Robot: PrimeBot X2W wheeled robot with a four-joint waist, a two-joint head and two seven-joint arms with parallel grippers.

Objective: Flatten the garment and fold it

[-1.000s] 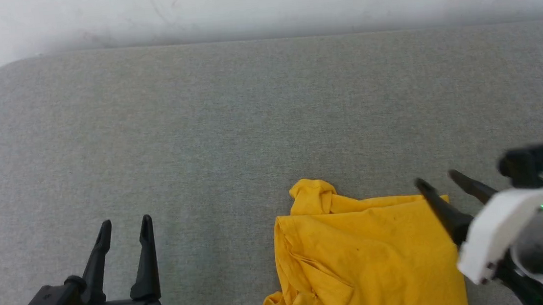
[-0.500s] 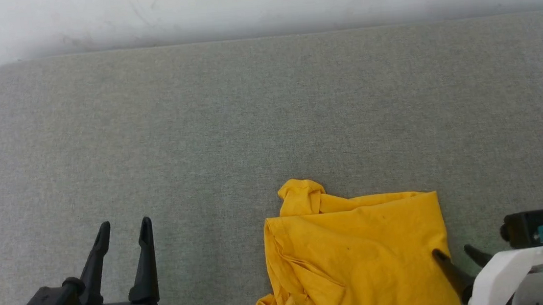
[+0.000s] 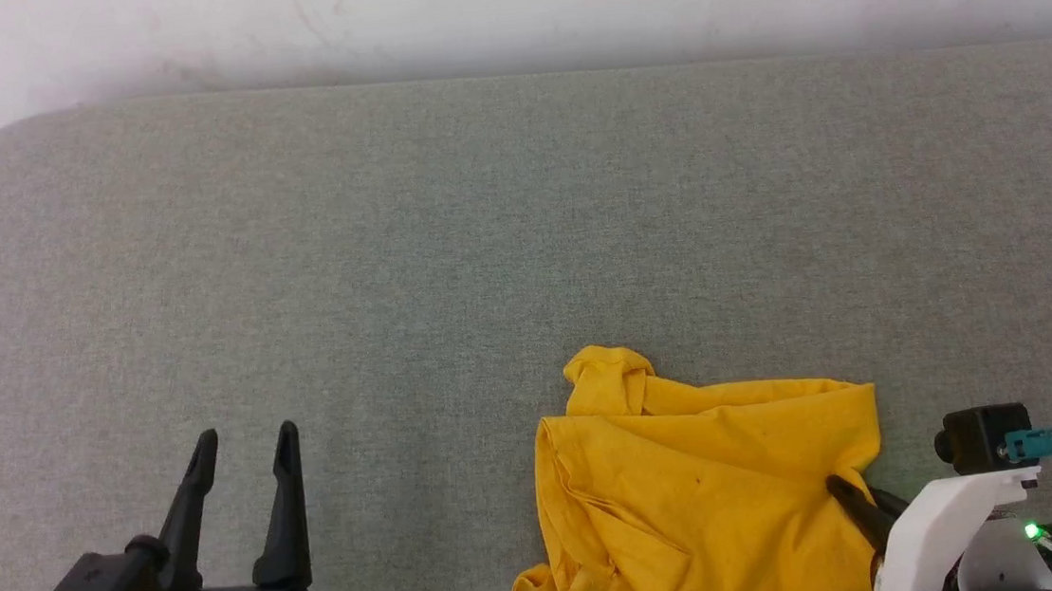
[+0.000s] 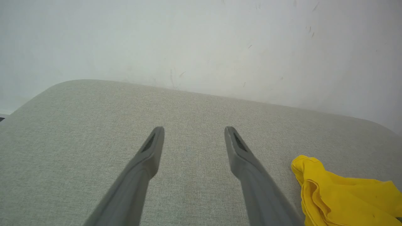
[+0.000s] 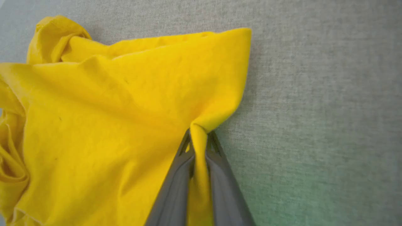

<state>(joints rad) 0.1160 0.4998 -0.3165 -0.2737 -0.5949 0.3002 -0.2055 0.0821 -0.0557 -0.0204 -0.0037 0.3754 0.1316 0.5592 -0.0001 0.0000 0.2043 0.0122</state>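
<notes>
The garment point(image 3: 705, 489) is a bright-yellow crumpled shirt lying near the front edge of the grey surface, right of centre; a bunched lump point(image 3: 604, 370) sticks out at its far left corner. My right gripper point(image 3: 853, 491) is at the garment's right edge. In the right wrist view its two fingers are pinched on a fold of yellow cloth point(image 5: 198, 138), pulling the fabric into a ridge. My left gripper point(image 3: 244, 444) hovers at the lower left, open and empty, well left of the garment point(image 4: 342, 194).
A grey fabric-covered table point(image 3: 445, 245) with a rounded far-left corner stands against a white wall point(image 3: 500, 2). Bare grey surface stretches left and behind the garment.
The right gripper dropped from the garment's far right corner to its right edge, then closed on a fold of cloth. The left gripper stayed put. The camera swayed slightly.
</notes>
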